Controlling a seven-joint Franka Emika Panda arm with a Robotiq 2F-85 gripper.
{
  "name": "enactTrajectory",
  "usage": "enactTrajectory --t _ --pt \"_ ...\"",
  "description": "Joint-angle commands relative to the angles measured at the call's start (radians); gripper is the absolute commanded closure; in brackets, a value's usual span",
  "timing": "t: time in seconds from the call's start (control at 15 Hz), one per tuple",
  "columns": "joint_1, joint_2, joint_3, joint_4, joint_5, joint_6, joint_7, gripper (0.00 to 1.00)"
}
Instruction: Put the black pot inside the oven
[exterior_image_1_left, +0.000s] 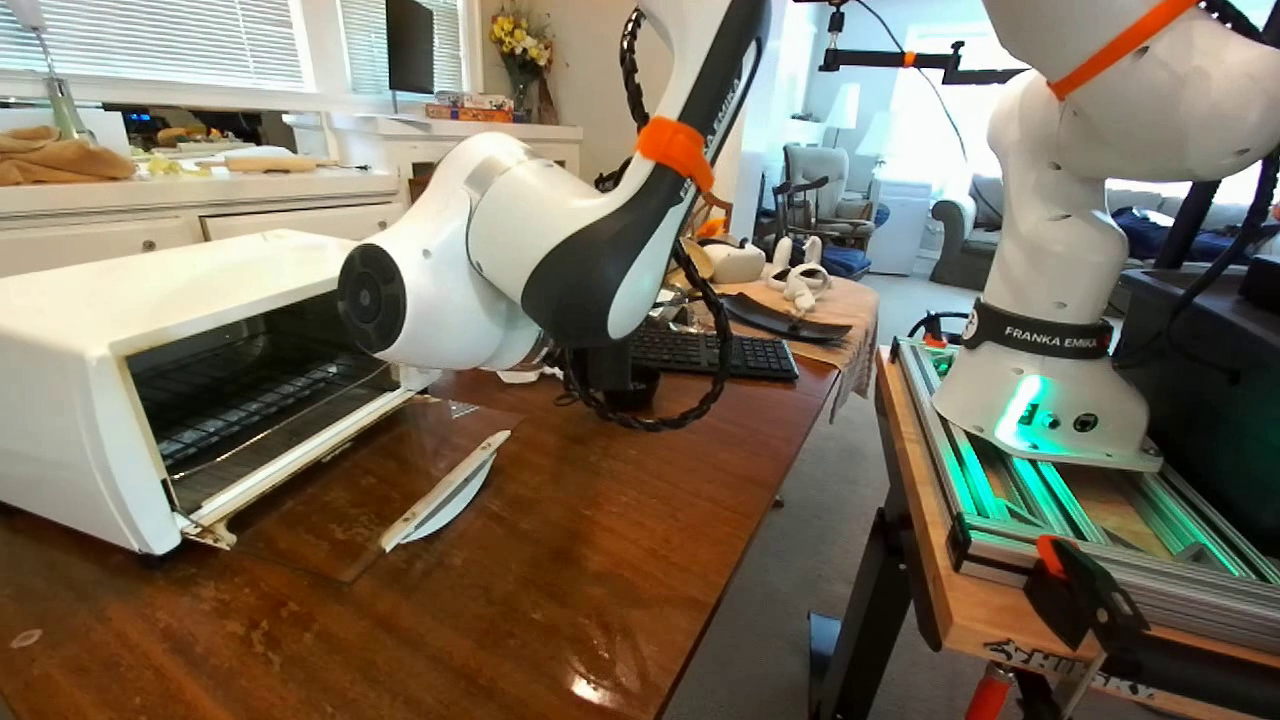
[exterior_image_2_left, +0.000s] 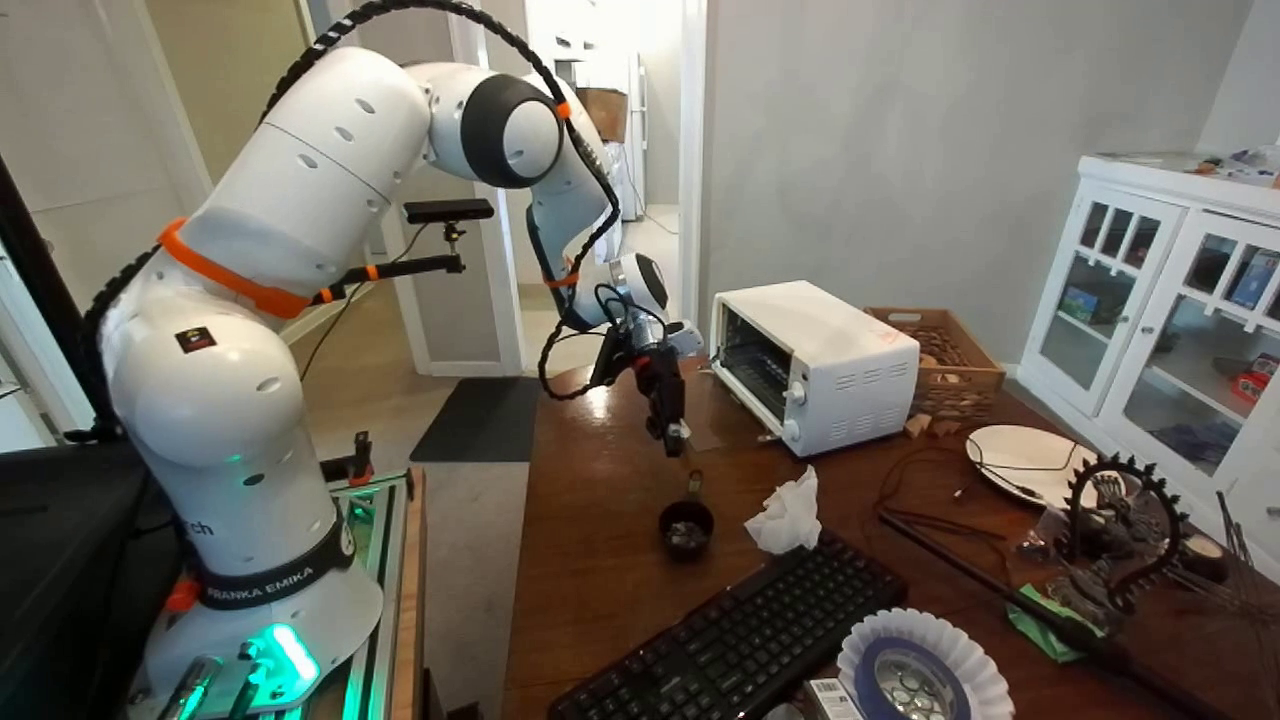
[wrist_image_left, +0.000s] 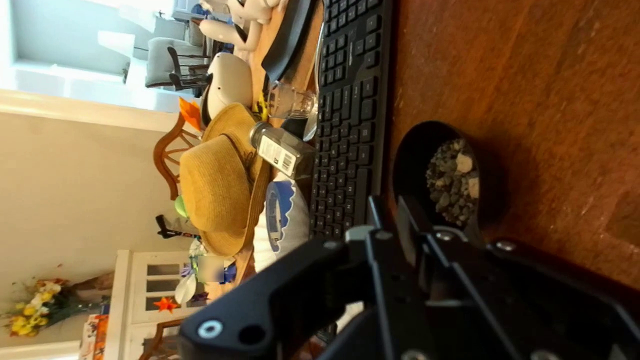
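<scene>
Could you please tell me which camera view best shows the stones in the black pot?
The wrist view: the stones are large there, with two pale pieces among grey ones. In an exterior view they are a small greyish patch in the black pot; in an exterior view where the arm crosses mid-frame, none are visible.

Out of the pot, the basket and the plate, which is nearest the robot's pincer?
The black pot, holding stony-looking bits: its handle points toward the pincer. The brown basket and white plate are farther away.
</scene>
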Motion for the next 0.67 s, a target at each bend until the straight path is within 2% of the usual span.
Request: enactTrajectory --t 0.0,0.07,0.33,0.6 --pt "-0.046 0.023 0.017 0.003 0.011 0.083 -0.09 0.64" --pt "-0.051 0.032 0.021 0.008 0.012 0.105 -0.125 0.64" --pt "-0.061 0.016 0.032 -0.019 0.026 0.209 -0.217 0.34" --pt "-0.088 -0.094 0.024 -0.117 0.053 0.345 -0.189 0.03"
